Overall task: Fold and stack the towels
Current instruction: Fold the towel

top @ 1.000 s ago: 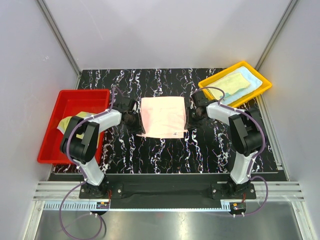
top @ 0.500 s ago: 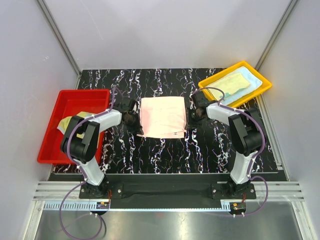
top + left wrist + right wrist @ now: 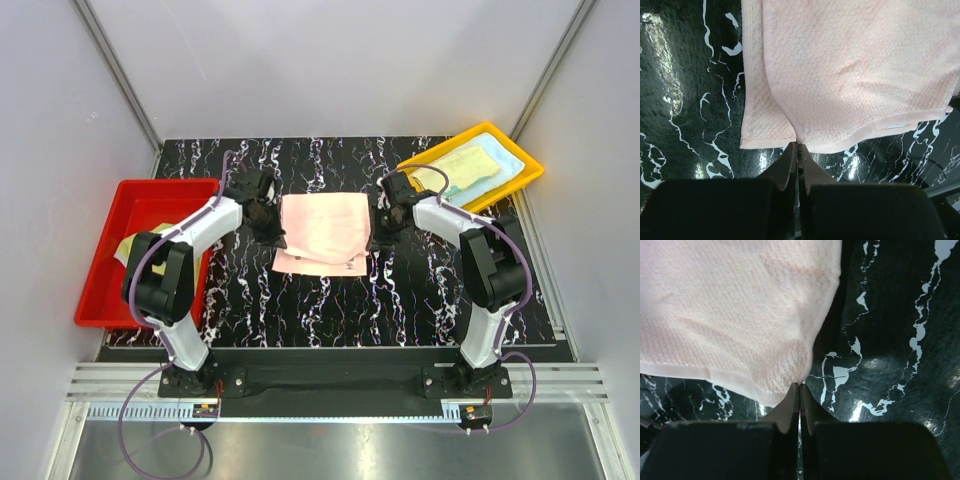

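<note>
a soft rectangular peach-pink towel [image 3: 322,230] lies at the middle of the black, white-veined marble-look table [image 3: 330,310], somewhat nearer its far edge. the towel's near part is raised and doubled over, so a lower layer shows as a strip along the side facing the arms.

the left gripper [image 3: 276,232] is clenched on the towel's left edge and the right gripper [image 3: 376,238] on its right edge. in the left wrist view the left gripper [image 3: 798,146] has its fingers pressed together, with the hemmed border of the peach-pink towel [image 3: 855,75] nipped at their tips. the right wrist view shows the same: the right gripper [image 3: 799,385] is pinched tight on a puckered edge of the towel [image 3: 725,305], above the glossy table [image 3: 890,340].

a red rectangular plastic tray [image 3: 160,205] sits at the table's left edge, holding a crumpled yellow-green towel [image 3: 133,246] partly hidden by the left arm. a yellow rectangular plastic tray [image 3: 516,146] sits askew at the far right corner, with a flat yellow-green towel [image 3: 462,166] lying on a light blue towel [image 3: 503,160].
</note>
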